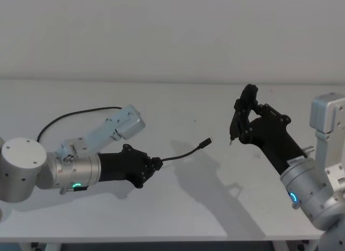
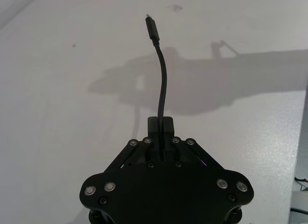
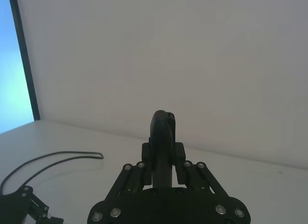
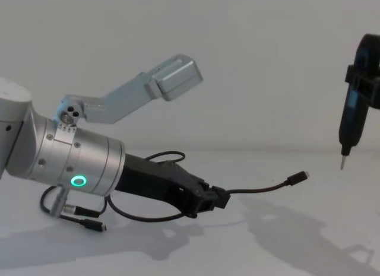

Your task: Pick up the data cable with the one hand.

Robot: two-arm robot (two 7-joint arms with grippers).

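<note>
Black data cable (image 1: 186, 153) sits clamped in the left gripper's (image 1: 156, 163) jaws, its plug (image 1: 205, 142) arching free above the desk (image 1: 205, 218) — the slack loops back behind the arm. Open white desk lies all around, its far edge meeting a plain grey wall (image 1: 172, 29). Well apart, the right gripper (image 1: 243, 117) holds a slim dark tool (image 1: 233, 129) upright — jaws closed on it.

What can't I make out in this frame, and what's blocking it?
Head view: the left arm hides the middle of the data cable.
Left wrist view: the left hand covers the gripped stretch.
Chest view: the right edge cuts off the right hand holding the tool.
</note>
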